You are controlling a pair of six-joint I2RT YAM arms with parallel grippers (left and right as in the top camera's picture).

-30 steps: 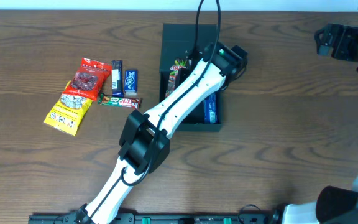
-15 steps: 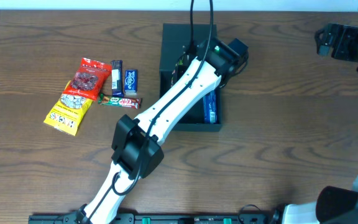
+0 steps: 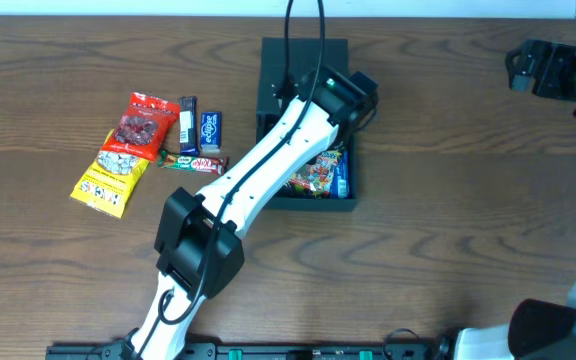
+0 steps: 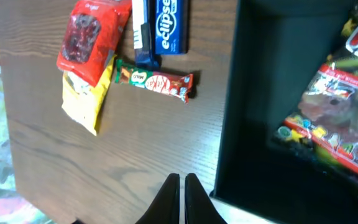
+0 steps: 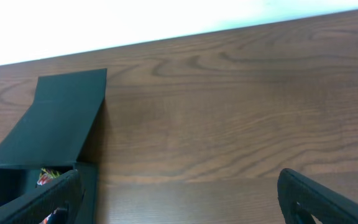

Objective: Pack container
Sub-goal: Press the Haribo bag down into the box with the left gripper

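Wooden and dark brown, the table [image 3: 448,230] carries everything; from its near edge the white left arm [image 3: 258,170] rises and slants toward the far edge, over the container [image 3: 313,205]. The left gripper [image 4: 180,198] has its two fingers pressed together with nothing between them, and in the left wrist view they hang above bare wood just beside the container's left wall. Left of the container, toward the table's left edge, lies a loose cluster of snacks: a yellow packet [image 3: 108,180] nearest, a green-and-red chocolate bar [image 3: 193,162] beside it, then a red bag [image 3: 140,125] overlapping the yellow one, a dark slim bar [image 3: 187,122] and a blue gum pack [image 3: 209,131]. The container is a dark, matte box standing around the middle of the table, close to the far edge. A colourful candy bag [image 3: 318,172] lies inside, with a blue packet [image 3: 341,175] against the right wall. Its flap lid [image 3: 293,55] is swung open toward the far edge. By the far right corner the right gripper [image 5: 179,177] hovers with its fingers spread wide, holding nothing.
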